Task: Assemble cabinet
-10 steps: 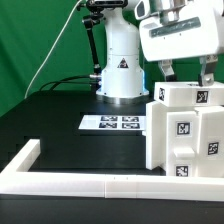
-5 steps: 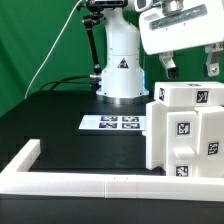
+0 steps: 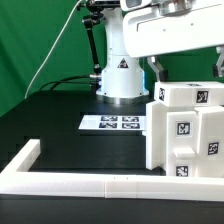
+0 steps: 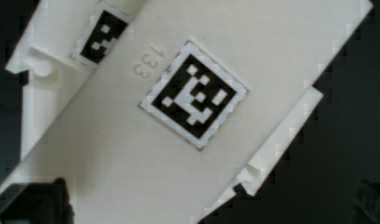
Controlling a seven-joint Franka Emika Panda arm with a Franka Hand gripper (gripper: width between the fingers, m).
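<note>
The gripper [image 3: 185, 68] hangs fully open and empty at upper right, above the cabinet [image 3: 187, 130], clearing it.

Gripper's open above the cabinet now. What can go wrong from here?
1. The open gripper hangs close over the cabinet; one of its fingers sits just above the top edge, so a sideways move could clip it.
2. The cabinet stands right against the border frame, so a push may jam or tip it.
3. The marker board lies next to the cabinet; a shoved body could cover its tags.
</note>
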